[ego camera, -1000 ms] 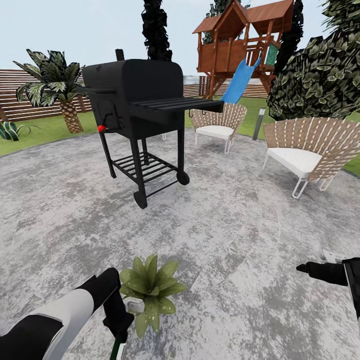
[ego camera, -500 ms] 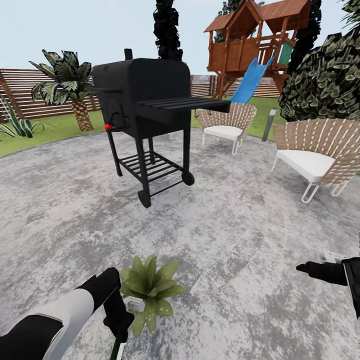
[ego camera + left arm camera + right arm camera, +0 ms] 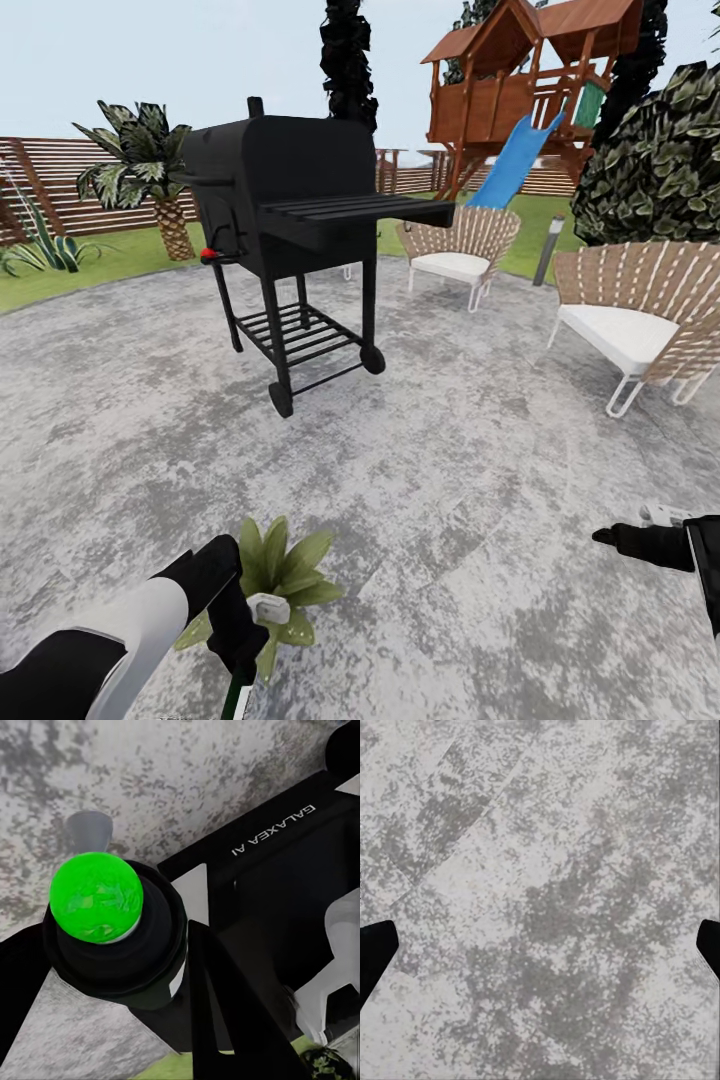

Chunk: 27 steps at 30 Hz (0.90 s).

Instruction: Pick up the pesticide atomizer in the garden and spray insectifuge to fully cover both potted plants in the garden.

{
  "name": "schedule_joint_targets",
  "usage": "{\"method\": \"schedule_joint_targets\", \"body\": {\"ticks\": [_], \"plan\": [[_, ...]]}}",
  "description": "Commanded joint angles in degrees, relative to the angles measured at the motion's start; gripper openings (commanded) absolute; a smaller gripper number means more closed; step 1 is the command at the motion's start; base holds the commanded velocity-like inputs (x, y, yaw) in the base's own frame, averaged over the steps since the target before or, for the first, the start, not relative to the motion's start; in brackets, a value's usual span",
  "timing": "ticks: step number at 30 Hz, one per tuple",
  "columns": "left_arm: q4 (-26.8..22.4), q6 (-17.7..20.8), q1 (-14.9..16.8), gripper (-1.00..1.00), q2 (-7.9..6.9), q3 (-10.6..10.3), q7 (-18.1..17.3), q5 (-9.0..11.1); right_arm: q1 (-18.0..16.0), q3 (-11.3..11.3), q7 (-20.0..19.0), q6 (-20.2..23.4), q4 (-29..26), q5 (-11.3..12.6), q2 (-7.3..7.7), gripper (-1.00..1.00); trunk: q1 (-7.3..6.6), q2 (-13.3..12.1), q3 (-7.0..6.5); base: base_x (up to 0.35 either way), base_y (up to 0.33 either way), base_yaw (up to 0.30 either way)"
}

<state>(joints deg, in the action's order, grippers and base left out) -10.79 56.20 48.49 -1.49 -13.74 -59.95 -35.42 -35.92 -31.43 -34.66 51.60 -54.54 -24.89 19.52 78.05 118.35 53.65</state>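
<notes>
Green leaves of one potted plant (image 3: 272, 580) spread on the grey patio (image 3: 450, 480), right beside the left gripper (image 3: 240, 650), whose jaws are clamped on the pesticide atomizer (image 3: 268, 607), its white head poised over the rosette. Spraying looks to be the step in hand; next it needs the trigger squeezed. The right gripper (image 3: 610, 537) hangs idle, its jaws apart. Two chairs (image 3: 455, 250), one grill (image 3: 290, 200).

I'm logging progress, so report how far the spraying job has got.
Done: the left gripper holds the pesticide atomizer. In hand: its white head sits over one potted plant on the patio. Whether that plant is covered can't be told. Left: the second plant. The right gripper is idle.
</notes>
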Motion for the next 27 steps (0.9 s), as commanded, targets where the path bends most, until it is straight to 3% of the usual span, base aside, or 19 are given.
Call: {"method": "schedule_joint_targets", "body": {"ticks": [1,15,20,27], "plan": [[-0.1,0.3,0.0,-1.00,-0.01,-0.1,-0.5,-0.4,0.0,-0.1,-0.6,0.1,0.0,-0.6,0.00,1.00,0.00,0.0,0.05,0.088,-0.214,0.245],[-0.2,0.3,0.0,-1.00,0.02,-0.1,-0.5,-0.3,-0.1,0.0,-0.6,0.1,0.0,-0.7,0.00,1.00,0.00,0.0,0.05,0.008,-0.018,0.252],[-2.3,0.4,0.0,-1.00,0.00,-0.1,-0.5,-0.2,0.0,0.0,-0.6,0.1,0.0,-0.7,0.00,1.00,0.00,0.0,-0.07,0.000,0.000,0.245],[-2.5,0.4,0.0,-1.00,-0.01,0.0,-0.5,0.0,0.0,-0.1,-0.6,0.1,0.0,-0.7,0.00,1.00,0.00,0.0,-0.11,0.008,-0.115,0.030]]}}
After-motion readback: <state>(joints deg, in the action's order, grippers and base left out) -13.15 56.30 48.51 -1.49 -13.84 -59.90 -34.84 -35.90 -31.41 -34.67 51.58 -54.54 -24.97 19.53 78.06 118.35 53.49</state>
